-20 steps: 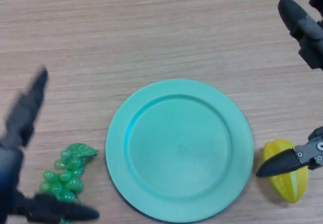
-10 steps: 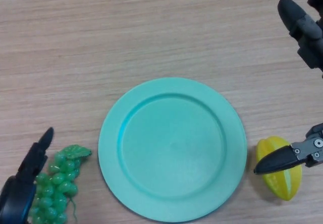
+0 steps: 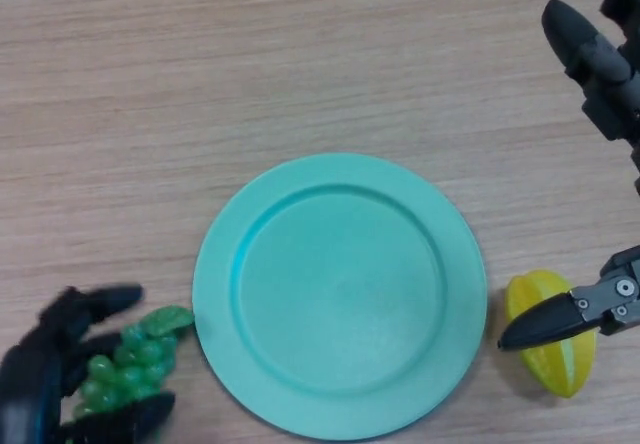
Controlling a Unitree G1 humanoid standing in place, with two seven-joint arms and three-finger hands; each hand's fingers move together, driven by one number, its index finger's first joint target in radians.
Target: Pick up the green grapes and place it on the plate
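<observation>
The green grapes lie on the table at the bottom left, just left of the teal plate, which holds nothing. My left hand is at the bottom left corner with its fingers curled round the grapes from above and below; the bunch still rests on the table. My right hand is at the right edge, its fingers straight, holding nothing.
A yellow starfruit lies right of the plate, with one finger of my right hand over it. The wooden table stretches beyond the plate.
My left hand has come down onto the grapes and its fingers have closed round the bunch. The right hand has barely moved.
</observation>
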